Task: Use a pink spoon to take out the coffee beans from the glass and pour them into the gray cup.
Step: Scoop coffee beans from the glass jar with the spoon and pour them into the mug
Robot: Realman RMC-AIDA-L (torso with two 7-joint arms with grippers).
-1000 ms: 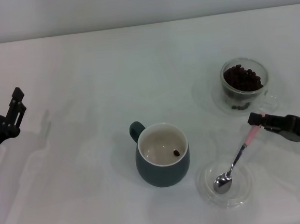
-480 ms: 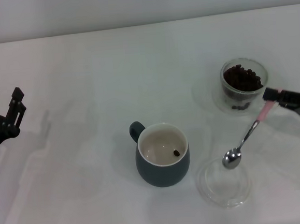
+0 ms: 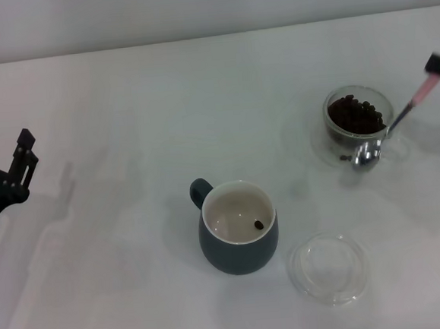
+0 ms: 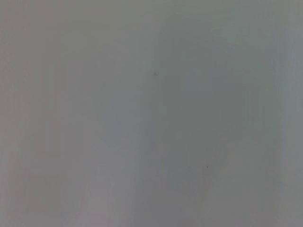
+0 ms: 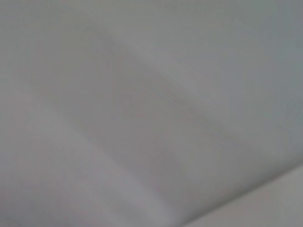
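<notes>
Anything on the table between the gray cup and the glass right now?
No. In the head view, bare table separates the gray cup from the glass.

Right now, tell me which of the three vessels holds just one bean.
The gray cup: one bean lies on its cream floor. The glass is heaped with beans; the flat clear dish holds none.
</notes>
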